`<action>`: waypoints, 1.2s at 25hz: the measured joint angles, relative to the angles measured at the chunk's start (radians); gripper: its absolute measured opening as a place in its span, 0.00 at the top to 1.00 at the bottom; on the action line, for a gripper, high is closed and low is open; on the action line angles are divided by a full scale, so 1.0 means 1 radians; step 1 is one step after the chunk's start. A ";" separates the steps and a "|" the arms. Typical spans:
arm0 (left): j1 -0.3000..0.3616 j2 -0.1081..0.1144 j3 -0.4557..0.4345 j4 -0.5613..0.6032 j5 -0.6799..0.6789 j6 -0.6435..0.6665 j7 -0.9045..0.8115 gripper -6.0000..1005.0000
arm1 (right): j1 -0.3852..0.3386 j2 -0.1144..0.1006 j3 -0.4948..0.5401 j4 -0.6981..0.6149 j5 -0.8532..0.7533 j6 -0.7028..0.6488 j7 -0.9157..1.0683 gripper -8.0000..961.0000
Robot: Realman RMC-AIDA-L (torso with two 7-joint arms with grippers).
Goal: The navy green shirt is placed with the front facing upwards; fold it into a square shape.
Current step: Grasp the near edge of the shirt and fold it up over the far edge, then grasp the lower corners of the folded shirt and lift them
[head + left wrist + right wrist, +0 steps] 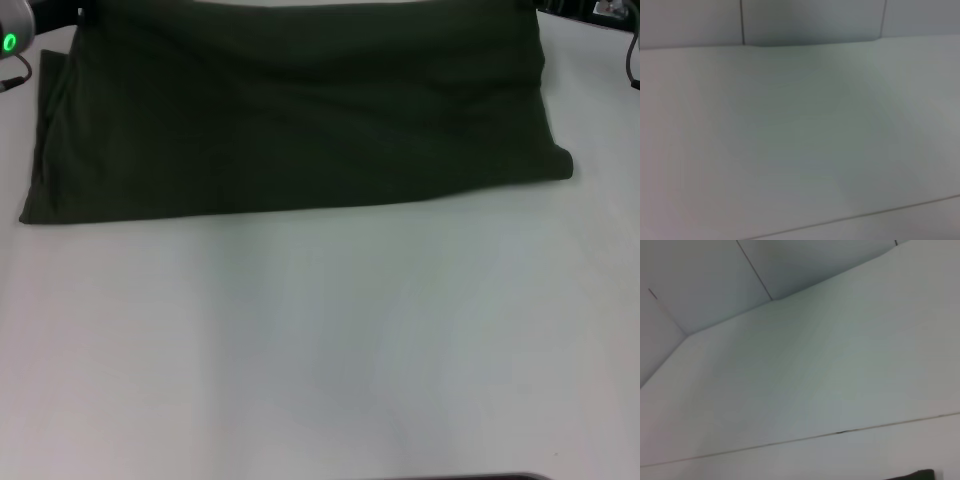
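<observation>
One garment is all you have to manage: the navy green shirt (290, 110) lies at the far side of the table (320, 350), already doubled into a wide band with its plain side up, its long near edge running across and slightly askew. Judge it as soft, light and limp cotton; it should sag and crease if lifted by one point, so take it at the two short-end corners, pinching through all layers. You'll find the left arm high at the far left corner of the head view, where only a grey housing with a green light (10, 42) and part of the black gripper show; the right arm is perhaps the dark bit at the far right edge. Neither gripper shows fully; you cannot tell their state. Both wrist views show bare white surface, the right one also a small dark thing at its bottom edge.
</observation>
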 joint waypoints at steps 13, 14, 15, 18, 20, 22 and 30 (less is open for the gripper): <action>0.009 -0.055 0.000 -0.006 -0.009 -0.199 0.007 0.62 | -0.026 0.000 0.000 -0.020 0.069 0.037 -0.035 0.63; 0.009 -0.055 -0.002 -0.007 -0.009 -0.198 0.005 0.61 | -0.033 0.000 0.000 -0.026 0.083 0.026 -0.048 0.49; 0.010 -0.055 -0.003 -0.007 -0.010 -0.195 0.004 0.59 | -0.043 0.001 0.000 -0.032 0.100 0.010 -0.066 0.36; 0.027 -0.058 -0.005 -0.032 -0.011 -0.146 -0.003 0.51 | -0.077 0.006 -0.002 -0.060 0.144 -0.048 -0.103 0.34; 0.052 -0.062 -0.005 -0.077 -0.013 -0.089 -0.022 0.43 | -0.103 0.007 -0.003 -0.079 0.156 -0.097 -0.108 0.32; 0.078 -0.063 -0.001 -0.119 -0.023 -0.034 -0.036 0.36 | -0.127 0.004 -0.004 -0.095 0.159 -0.152 -0.108 0.31; 0.209 -0.063 0.002 -0.277 -0.184 0.272 0.000 0.11 | -0.234 -0.010 -0.004 -0.183 0.161 -0.356 -0.104 0.28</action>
